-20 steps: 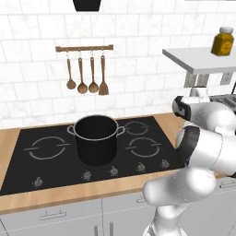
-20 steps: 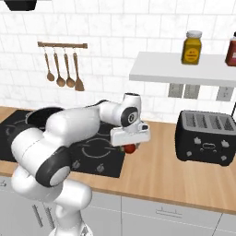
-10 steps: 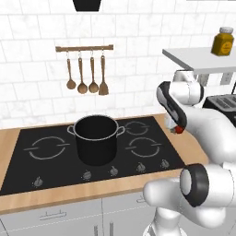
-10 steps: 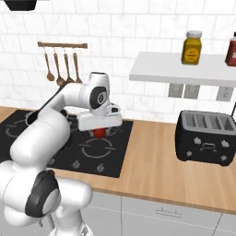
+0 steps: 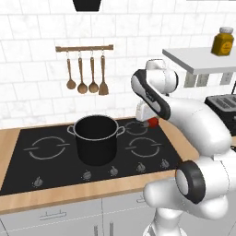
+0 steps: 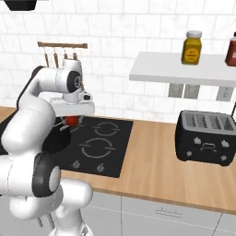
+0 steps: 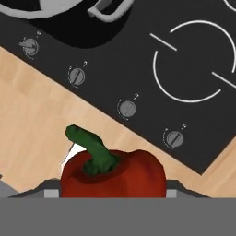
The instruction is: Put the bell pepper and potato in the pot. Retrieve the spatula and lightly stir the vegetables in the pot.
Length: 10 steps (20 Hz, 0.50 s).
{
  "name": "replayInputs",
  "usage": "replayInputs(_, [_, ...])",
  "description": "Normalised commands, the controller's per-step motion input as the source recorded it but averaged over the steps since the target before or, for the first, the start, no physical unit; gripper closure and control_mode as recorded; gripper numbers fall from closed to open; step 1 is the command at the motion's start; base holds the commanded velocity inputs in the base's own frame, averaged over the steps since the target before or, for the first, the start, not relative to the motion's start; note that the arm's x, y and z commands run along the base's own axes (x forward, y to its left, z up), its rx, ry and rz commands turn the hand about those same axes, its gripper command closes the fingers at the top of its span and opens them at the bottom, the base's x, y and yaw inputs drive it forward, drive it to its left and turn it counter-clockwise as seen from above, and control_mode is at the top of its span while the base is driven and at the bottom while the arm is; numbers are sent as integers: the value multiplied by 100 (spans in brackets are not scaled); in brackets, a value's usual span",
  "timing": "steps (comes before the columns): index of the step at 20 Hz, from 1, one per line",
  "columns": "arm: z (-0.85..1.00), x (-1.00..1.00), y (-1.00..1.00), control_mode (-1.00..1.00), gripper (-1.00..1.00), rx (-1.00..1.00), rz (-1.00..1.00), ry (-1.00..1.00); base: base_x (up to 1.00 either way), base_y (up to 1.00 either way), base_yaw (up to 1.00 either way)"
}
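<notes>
Jaws [image 7: 113, 196] are closed on the bell pepper [image 7: 114, 173], held apart only by its width; in the hand view the red body sits between them with its green stem up. A second ago the arm was folded low over the right edge of the hob and the pepper hung near the desk beside the toaster side; half a second ago it had swung up and leftward; now the hand has travelled further toward the pot, and the pepper [image 5: 152, 122] hangs above the hob's front edge by the right-hand knobs, just right of the pot [image 5: 97, 139] and not over its mouth. The pot has stayed on the same front burner with nothing visible inside.

Left base view shows the pot whole, with both grey handles, and the hob [image 5: 50, 170] with its row of knobs. Right base view hides most of the pot behind the arm, but shows the pepper [image 6: 71, 120] under the white hand and, further right, the black toaster [image 6: 207, 144] on the wooden desk [image 6: 152, 161], under a shelf [image 6: 179, 73] with a yellow jar [image 6: 192, 47]. Hand view adds the pot's rim and one handle [image 7: 110, 9] at its top edge, four knobs and one burner ring. Wooden spoons [image 5: 85, 73] hang on the wall rail.
</notes>
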Motion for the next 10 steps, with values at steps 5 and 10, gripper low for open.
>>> replayInputs(5, [0, 57, 100, -100, 100, 0, 0, 8, 0, 0, 0])
replayInputs(10, [-1, 37, 100, -100, 100, 0, 0, 0, 0, 0, 0])
